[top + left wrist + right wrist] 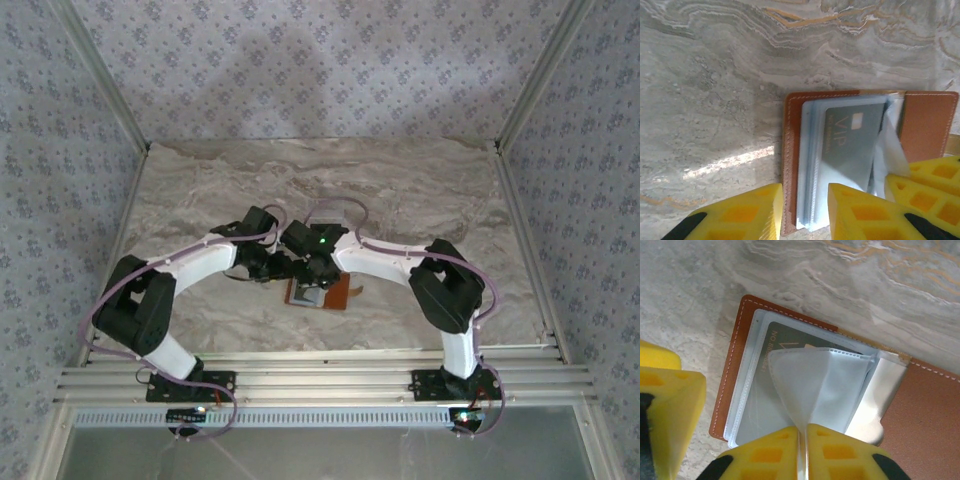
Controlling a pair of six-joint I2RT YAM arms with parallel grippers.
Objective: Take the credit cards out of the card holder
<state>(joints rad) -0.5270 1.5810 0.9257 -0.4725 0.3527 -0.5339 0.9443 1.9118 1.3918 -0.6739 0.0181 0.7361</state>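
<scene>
The right gripper (803, 432) has its yellow fingers pressed together on a clear sleeve (825, 380), which rises in a fold above the open card holder (930, 410). The left gripper (804, 192) stands partly spread, its fingers straddling the holder's stitched end where the sleeves stack. Whether they press on it is unclear. A grey credit card (852, 145) marked VIP sits inside a sleeve in the holder. The brown holder lies flat on the marbled counter (715, 100), between the two arms.
</scene>
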